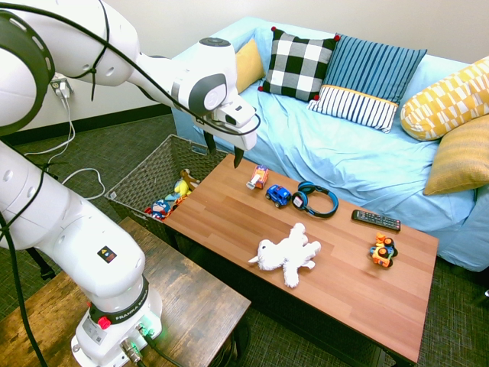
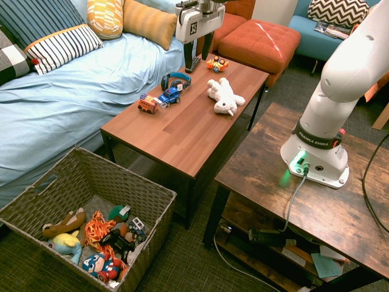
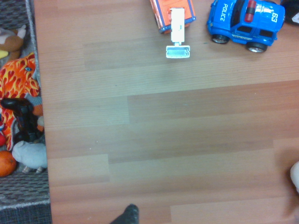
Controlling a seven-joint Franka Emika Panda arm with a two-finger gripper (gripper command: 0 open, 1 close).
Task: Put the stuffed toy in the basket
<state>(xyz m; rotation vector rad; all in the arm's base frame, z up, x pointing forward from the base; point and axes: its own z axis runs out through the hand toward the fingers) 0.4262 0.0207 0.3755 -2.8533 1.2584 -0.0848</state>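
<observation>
The stuffed toy (image 1: 286, 253) is lying flat, limbs splayed, on the wooden table (image 1: 344, 283), in the lower centre of the first exterior view, touching nothing else. The gripper (image 1: 222, 154) is hanging empty in the upper centre-left of that view, over the table's end nearest the basket, well apart from the toy; its fingers are spread, holding nothing. The basket (image 2: 85, 176) is sitting on the floor off that table end, lower left in the second exterior view, already holding several small toys.

Around the toy, a blue police car (image 1: 278, 196), an orange truck (image 1: 258, 177), blue headphones (image 1: 315, 199), a remote (image 1: 376, 220) and an orange toy vehicle (image 1: 383, 251) are standing on the table; none is touching it.

Risks, as judged: the plush is soft and floppy, so a pinch on one limb may be slipping or leaving the body dangling to snag the basket rim. A low carry across the table could be sweeping the cars off.
</observation>
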